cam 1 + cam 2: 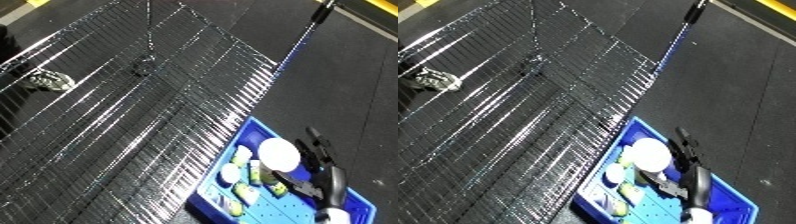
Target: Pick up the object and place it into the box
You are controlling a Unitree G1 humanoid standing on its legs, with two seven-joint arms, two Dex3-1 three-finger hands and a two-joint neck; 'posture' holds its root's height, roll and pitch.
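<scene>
My right hand [313, 165] was hovering over the blue bin [731, 192] at the lower right of the view, black fingers [318, 145] open beside a white round object [279, 152] — looked like a disc or lid, couldn't tell exactly what. It stood inside the bin, next to the other stuff already lying in there: a few small pale and yellow-green items [242, 156] bunched along the near side. Whether the white thing was touching them I couldn't say.

The bin was parked against the edge of a big wire-mesh shelf [133, 125] that filled most of the left side. A person's shoe showed through the mesh, far left — well apart from the bin. Dark floor [346, 75] beyond, with a yellow stripe [378, 7] up top.

My left hand didn't show anywhere.
</scene>
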